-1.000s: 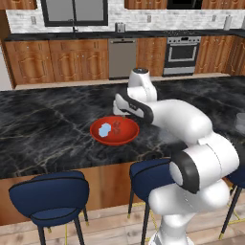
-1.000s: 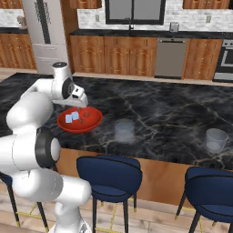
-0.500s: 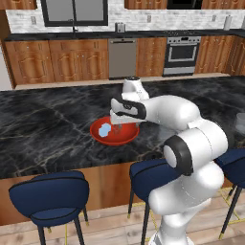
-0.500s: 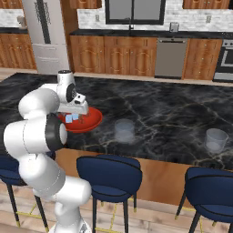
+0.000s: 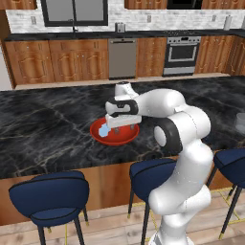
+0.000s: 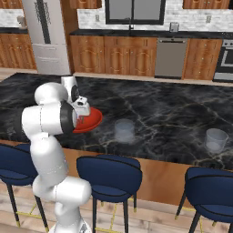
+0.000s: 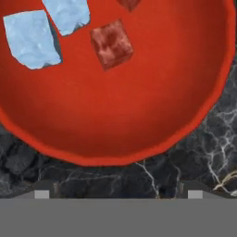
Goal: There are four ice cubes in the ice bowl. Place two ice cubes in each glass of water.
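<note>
You are at the first pick: the gripper (image 5: 116, 127) hangs just above the red ice bowl (image 5: 115, 137) with its jaws spread wide and nothing between them. In the hand view the ice bowl's inside (image 7: 139, 102) shows two pale-blue ice cubes (image 7: 31, 39) lying side by side near the upper left, with a reddish, see-through cube (image 7: 111, 43) just beside them and the corner of another at the top edge; those two look like ice tinted by the bowl, though you cannot be sure. The bowl sits on the dark marble tabletop (image 5: 43, 129) near its front edge. Both glasses of water stand well apart from the bowl: the nearer glass (image 6: 124, 130) and the farther glass (image 6: 215, 139), and neither appears to hold any ice yet. So all four placements seem to remain. Your next move calls for shifting the hand toward one cube so it lies centred between the fingertips, then lowering and closing gently, since a small slick block may slip sideways along the shallow bowl floor.
</note>
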